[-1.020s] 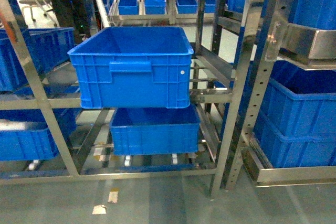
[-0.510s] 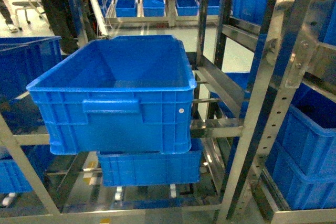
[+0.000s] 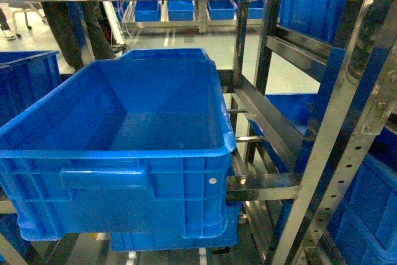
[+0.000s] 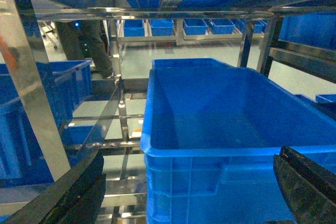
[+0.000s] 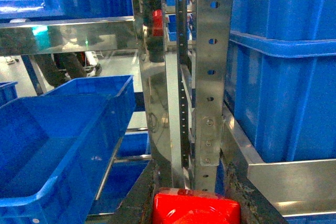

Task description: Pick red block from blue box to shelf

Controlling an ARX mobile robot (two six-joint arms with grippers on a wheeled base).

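Observation:
The red block point(image 5: 197, 209) is glossy and sits low in the right wrist view, pinched between the dark fingers of my right gripper point(image 5: 192, 191), which is shut on it. Right in front of it rises a perforated steel post of the shelf point(image 5: 210, 51). My left gripper point(image 4: 186, 188) is open, its two black fingers point(image 4: 68, 195) spread wide before a deep blue crate point(image 4: 226, 129) on a shelf point(image 4: 31, 103) tier. The head view shows the shelf point(image 3: 347, 153) and no gripper. The blue box is in view.
The deep blue ribbed crate point(image 3: 124, 172) fills the middle tier; its inside looks bare. Another crate point(image 3: 180, 240) lies beneath it, and more stand at the right point(image 5: 283, 77) and far back point(image 3: 183, 9). Steel rails point(image 3: 267, 122) run beside the crate.
The head view has closed in on the shelf: the middle crate has grown and slid down and left in the frame. No gripper appears in the earlier frames.

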